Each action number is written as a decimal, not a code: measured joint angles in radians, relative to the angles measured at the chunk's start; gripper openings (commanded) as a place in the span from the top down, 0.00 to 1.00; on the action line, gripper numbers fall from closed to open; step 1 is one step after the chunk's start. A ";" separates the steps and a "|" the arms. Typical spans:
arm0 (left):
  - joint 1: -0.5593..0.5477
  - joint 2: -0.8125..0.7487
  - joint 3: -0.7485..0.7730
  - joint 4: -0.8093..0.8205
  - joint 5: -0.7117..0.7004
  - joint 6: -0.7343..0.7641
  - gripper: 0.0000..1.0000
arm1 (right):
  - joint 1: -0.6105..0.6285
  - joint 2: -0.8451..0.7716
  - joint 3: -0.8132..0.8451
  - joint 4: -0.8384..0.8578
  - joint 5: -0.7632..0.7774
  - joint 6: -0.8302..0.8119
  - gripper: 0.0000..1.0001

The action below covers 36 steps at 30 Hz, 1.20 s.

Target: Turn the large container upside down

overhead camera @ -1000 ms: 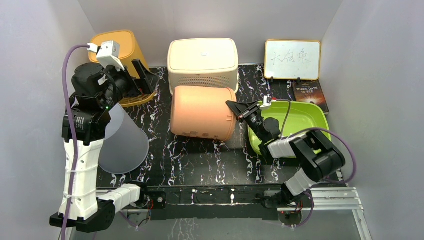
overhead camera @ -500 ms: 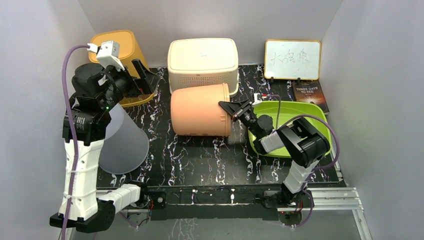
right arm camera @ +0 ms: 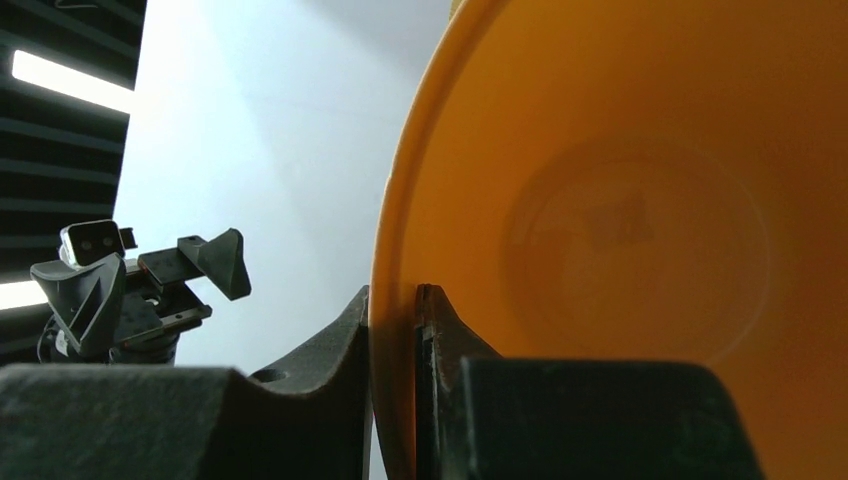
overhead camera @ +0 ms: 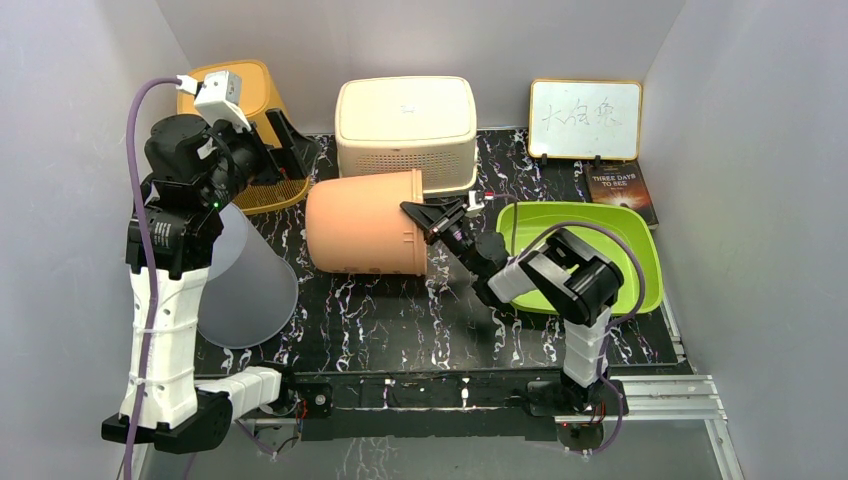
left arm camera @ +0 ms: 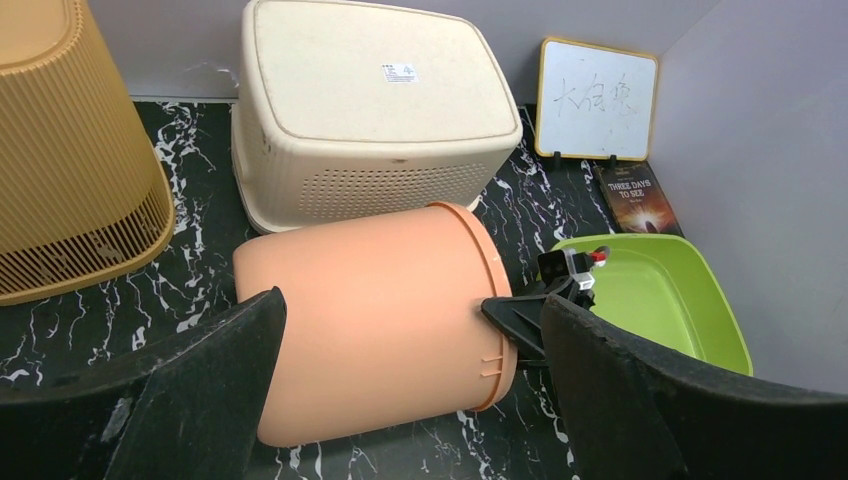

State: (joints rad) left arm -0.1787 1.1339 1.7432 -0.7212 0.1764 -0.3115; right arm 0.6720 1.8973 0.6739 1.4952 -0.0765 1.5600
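Orange container [overhead camera: 360, 225] lies sideways, cream basket [overhead camera: 405, 115] just behind it.

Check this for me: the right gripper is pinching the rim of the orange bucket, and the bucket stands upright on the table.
One thing is wrong. The orange bucket does not stand upright: it lies on its side, mouth toward the right, as the top external view shows. The right gripper is indeed pinching its rim.
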 measured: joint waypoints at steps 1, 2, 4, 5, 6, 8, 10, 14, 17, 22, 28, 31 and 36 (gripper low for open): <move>0.000 0.003 0.005 -0.002 -0.001 0.002 0.02 | 0.012 0.013 0.013 0.000 0.012 0.015 1.00; 0.000 0.005 0.008 -0.003 -0.002 0.005 0.02 | 0.023 0.024 0.026 0.000 0.024 0.026 1.00; 0.000 0.008 0.013 -0.006 -0.004 0.009 0.02 | 0.038 0.036 0.043 0.000 0.044 0.047 1.00; 0.000 0.008 0.014 -0.007 -0.005 0.012 0.02 | 0.044 0.042 0.053 0.000 0.053 0.062 1.00; 0.000 0.008 0.015 -0.008 -0.005 0.014 0.02 | 0.048 0.047 0.065 0.000 0.059 0.075 1.00; 0.000 0.009 0.015 -0.011 -0.008 0.020 0.02 | 0.056 0.059 0.092 -0.002 0.067 0.103 1.00; 0.000 0.013 0.019 -0.015 -0.009 0.024 0.02 | 0.066 0.076 0.127 -0.004 0.069 0.122 1.00; 0.000 0.037 0.049 -0.022 -0.009 0.028 0.02 | 0.101 0.122 0.203 -0.012 0.066 0.145 1.00; 0.000 0.043 0.057 -0.021 -0.010 0.032 0.02 | 0.113 0.149 0.223 -0.010 0.068 0.171 1.00; 0.000 0.043 0.057 -0.031 -0.014 0.041 0.01 | 0.094 0.165 0.185 -0.003 0.101 0.247 1.00; 0.000 0.042 0.056 -0.041 -0.030 0.050 0.02 | -0.064 0.132 0.019 -0.003 0.048 0.299 0.98; 0.000 0.036 0.040 -0.031 -0.030 0.049 0.02 | -0.142 0.132 -0.026 -0.003 -0.005 0.338 0.93; 0.000 0.023 -0.013 -0.013 -0.028 0.046 0.02 | -0.195 0.132 -0.067 -0.002 -0.074 0.343 0.72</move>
State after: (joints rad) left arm -0.1787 1.1564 1.7306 -0.7341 0.1482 -0.2653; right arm 0.4770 2.0293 0.6071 1.4933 -0.1501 1.9026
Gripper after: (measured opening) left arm 0.983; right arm 0.186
